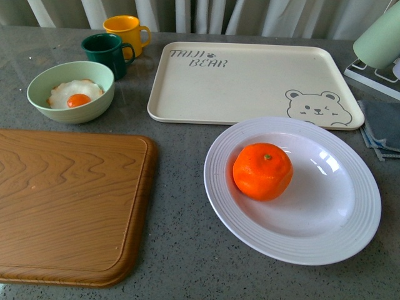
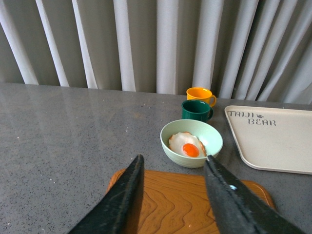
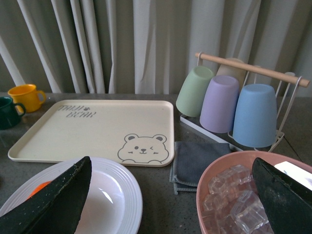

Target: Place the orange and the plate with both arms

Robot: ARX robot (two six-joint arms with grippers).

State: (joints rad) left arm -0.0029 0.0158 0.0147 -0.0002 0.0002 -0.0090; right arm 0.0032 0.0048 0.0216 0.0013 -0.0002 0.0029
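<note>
A: Two pincers are gaping: left gripper [image 2: 173,161] and right gripper [image 3: 171,163] are holding nothing.
B: Targets?
A: Lumpy bright orange mandarin [image 1: 262,171] is sitting inside the glossy white ribbed-rim deep plate [image 1: 294,250]. I'm expecting it firm, light and prone to rolling, so pinching mid-body. Plate is looking stiff and slick, so gripping its rim.

Overall light: bright, even illumination is filling all three views.
Glare: pale highlights are shining on the plate [image 1: 350,187] and sheening the wooden board [image 1: 69,200].
Shadows: the orange [image 1: 262,171] is casting only a faint, soft shadow.
Focus: the left gripper [image 2: 173,158] and right gripper [image 3: 170,160] are showing dark and slightly blurred.
</note>
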